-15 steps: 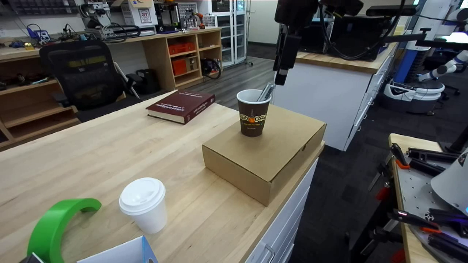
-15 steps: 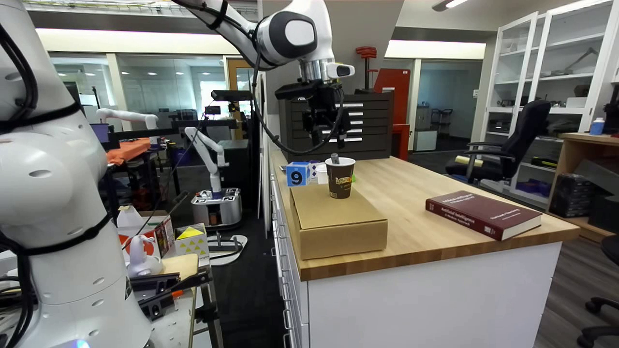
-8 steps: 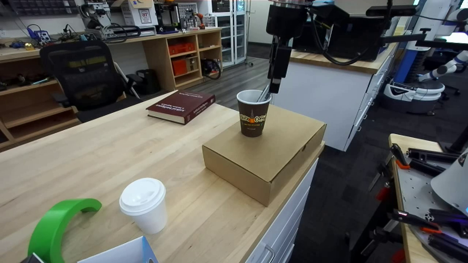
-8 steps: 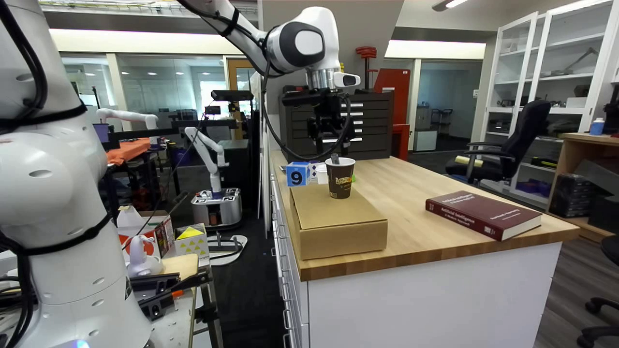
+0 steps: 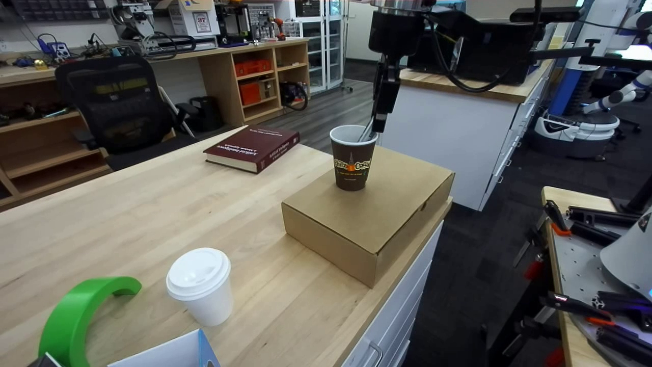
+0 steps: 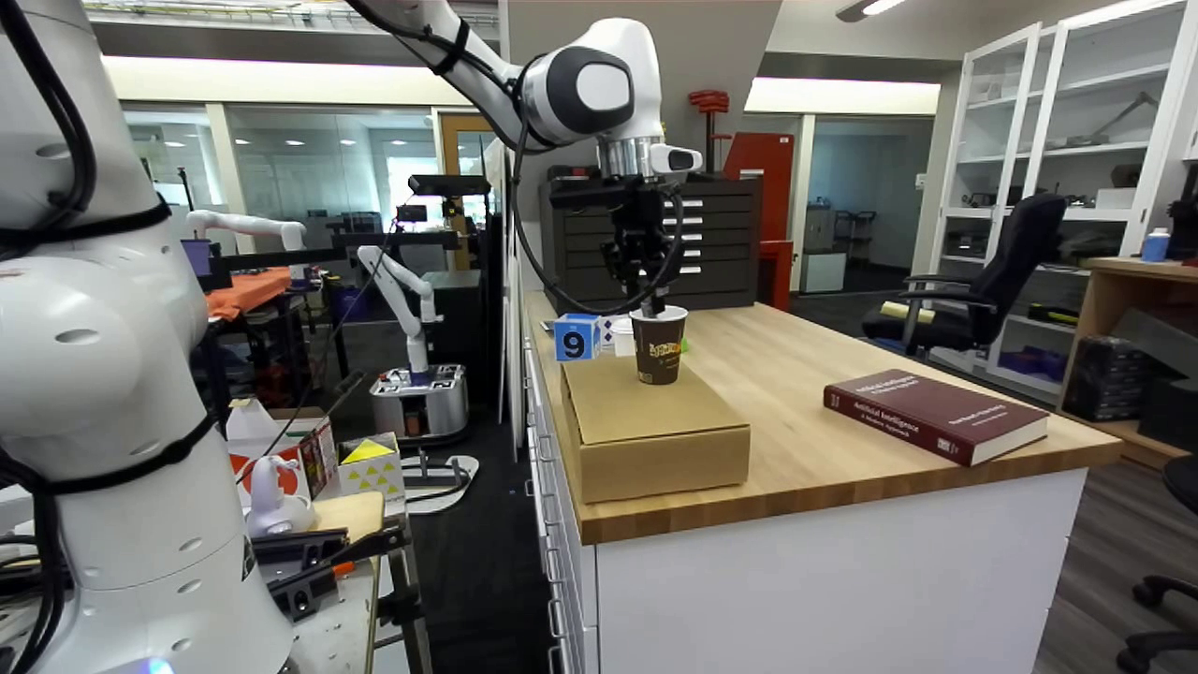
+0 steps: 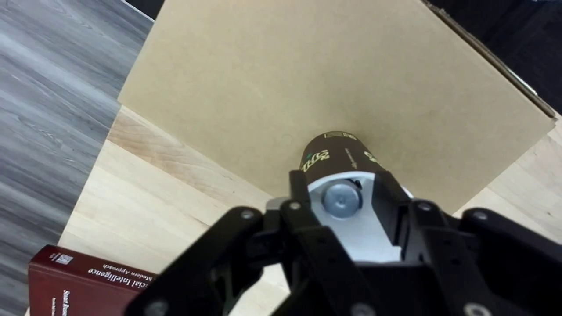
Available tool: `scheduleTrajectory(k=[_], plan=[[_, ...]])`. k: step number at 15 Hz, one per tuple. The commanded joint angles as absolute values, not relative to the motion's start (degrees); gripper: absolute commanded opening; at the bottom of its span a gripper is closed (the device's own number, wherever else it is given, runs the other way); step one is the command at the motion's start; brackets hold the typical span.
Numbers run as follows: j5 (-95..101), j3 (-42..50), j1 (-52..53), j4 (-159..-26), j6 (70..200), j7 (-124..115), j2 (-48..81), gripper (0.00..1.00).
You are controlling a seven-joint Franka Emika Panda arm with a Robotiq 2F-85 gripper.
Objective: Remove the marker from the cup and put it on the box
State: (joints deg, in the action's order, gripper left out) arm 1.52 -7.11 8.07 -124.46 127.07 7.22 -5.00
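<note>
The brown paper cup (image 5: 352,165) stands upright on the tan cardboard box (image 5: 387,224). Out of its mouth leans the marker, whose round greyish end (image 7: 341,199) faces the camera in the wrist view. My gripper (image 7: 339,177) points down at the cup's rim with its jaws partly closed, one finger on each side of the marker. A narrow gap shows between the marker and either finger, so it is not gripped. In an exterior view the gripper (image 5: 378,125) overlaps the marker's upper end. The marker's lower part is hidden inside the cup (image 6: 659,348).
A dark red book (image 5: 253,148) lies on the wooden table (image 5: 153,214). Further along the table are a white lidded cup (image 5: 201,285), a green arch (image 5: 71,316) and a blue-and-white box (image 6: 577,337). The cardboard box sits close to the table edge.
My gripper has come down to the marker at the cup's rim, and its jaws have narrowed around it. Cup and box have stayed in place.
</note>
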Motion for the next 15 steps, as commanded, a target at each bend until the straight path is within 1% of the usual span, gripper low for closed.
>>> scheduleTrajectory(k=[1, 2, 3, 5, 10, 15], plan=[[2.5, -7.0, 7.7, -123.5, 126.5, 8.3, -4.6, 0.15], [2.6, -7.0, 7.7, -123.5, 126.5, 8.4, -4.7, 0.08], [2.6, -7.1, 7.8, -123.5, 126.5, 8.4, -4.8, 0.03], [2.8, -7.1, 7.8, -123.6, 126.5, 8.6, -5.2, 0.06], [4.4, -7.4, 8.0, -124.5, 124.7, 9.2, -8.9, 0.06], [6.1, -7.9, 8.3, -124.9, 120.1, 9.0, -14.5, 0.06]])
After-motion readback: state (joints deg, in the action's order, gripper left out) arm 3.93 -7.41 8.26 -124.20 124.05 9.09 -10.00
